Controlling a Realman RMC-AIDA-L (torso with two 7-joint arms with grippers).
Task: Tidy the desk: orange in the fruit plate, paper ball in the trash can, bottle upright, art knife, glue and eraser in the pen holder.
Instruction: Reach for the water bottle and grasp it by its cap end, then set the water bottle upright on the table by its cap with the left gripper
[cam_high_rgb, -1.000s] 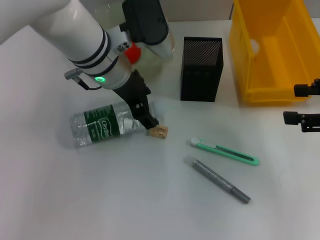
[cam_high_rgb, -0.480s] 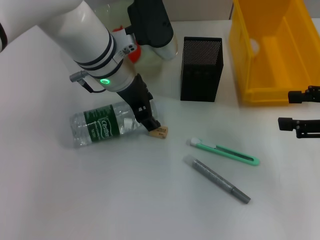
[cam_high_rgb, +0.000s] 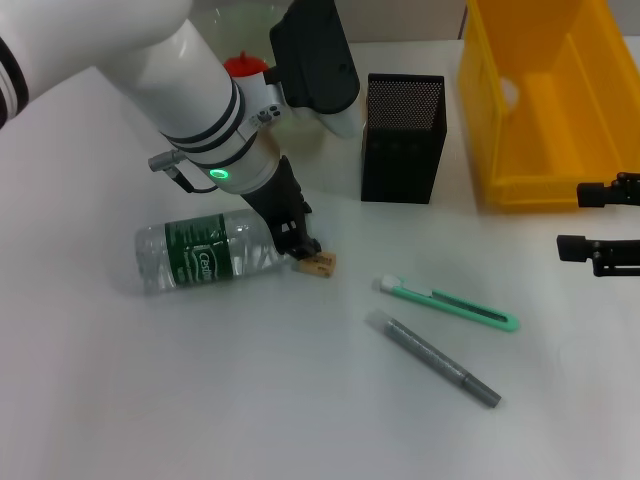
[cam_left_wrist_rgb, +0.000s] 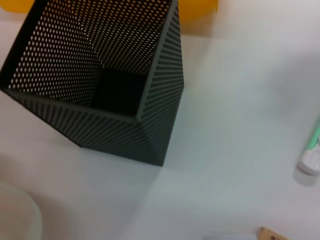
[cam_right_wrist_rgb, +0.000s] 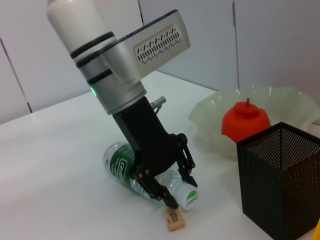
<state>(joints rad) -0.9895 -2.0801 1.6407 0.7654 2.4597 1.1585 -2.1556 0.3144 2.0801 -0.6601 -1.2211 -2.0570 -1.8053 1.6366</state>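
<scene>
Straddling the cap end of the lying bottle (cam_high_rgb: 205, 256), the left gripper (cam_high_rgb: 297, 238) stands spread, gripping nothing, with the eraser (cam_high_rgb: 316, 264) touching at four o'clock. The right gripper (cam_high_rgb: 600, 220) hangs parted beside the yellow bin (cam_high_rgb: 530, 110).

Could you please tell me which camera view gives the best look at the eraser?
The right wrist view: the eraser lies unobstructed on the desk, just below the left gripper and the bottle cap. The head view shows it partly tucked under the gripper's fingers. The left wrist view catches only a corner at the frame edge.
</scene>
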